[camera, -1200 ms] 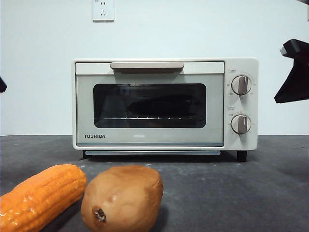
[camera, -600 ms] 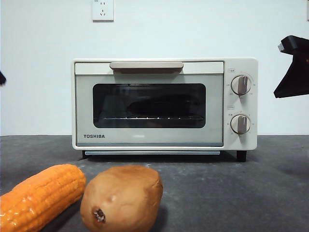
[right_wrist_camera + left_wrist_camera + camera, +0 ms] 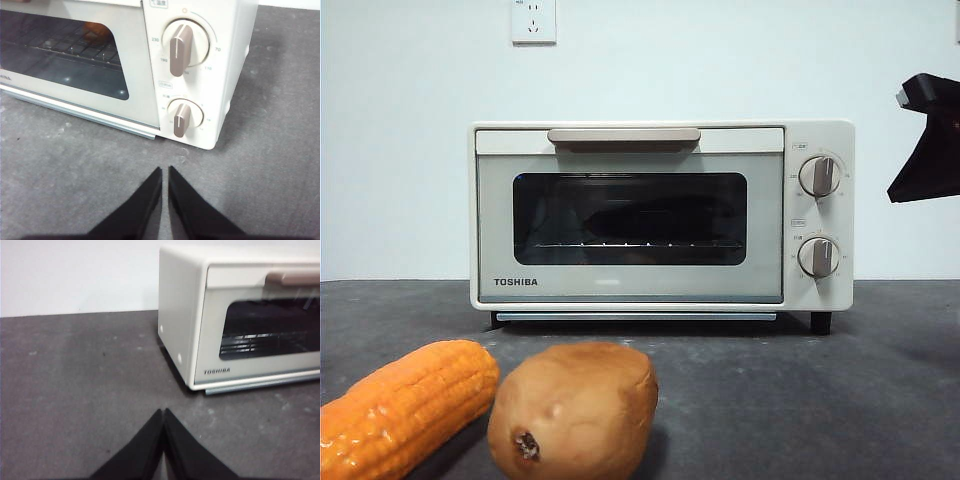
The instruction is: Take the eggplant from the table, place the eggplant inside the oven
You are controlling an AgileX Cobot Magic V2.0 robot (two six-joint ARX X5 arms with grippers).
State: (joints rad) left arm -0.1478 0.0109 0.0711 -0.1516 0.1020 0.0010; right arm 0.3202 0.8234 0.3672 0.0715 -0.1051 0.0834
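Note:
The cream TOSHIBA oven (image 3: pixel 630 285) stands at the back of the table (image 3: pixel 820 400) with its door closed. Behind the dark glass a dim elongated dark shape, the eggplant (image 3: pixel 650 218), lies on the wire rack. My left gripper (image 3: pixel 164 413) is shut and empty, well above the table in front of the oven's (image 3: pixel 185 315) left corner. My right gripper (image 3: pixel 165 170) is shut and empty in front of the two knobs (image 3: pixel 182 50). In the front view it shows as a black tip (image 3: pixel 930 150) at the right edge.
An orange corn cob (image 3: pixel 405 405) and a brown potato (image 3: pixel 572 410) lie at the table's front left. A wall socket (image 3: pixel 534 20) sits above the oven. Bare table (image 3: pixel 75 365) lies left of the oven and bare table (image 3: pixel 275 150) right of it.
The small black tip at the front view's left edge has left the picture. The black tip at the right edge rose slightly, then held still. The oven and vegetables have not moved.

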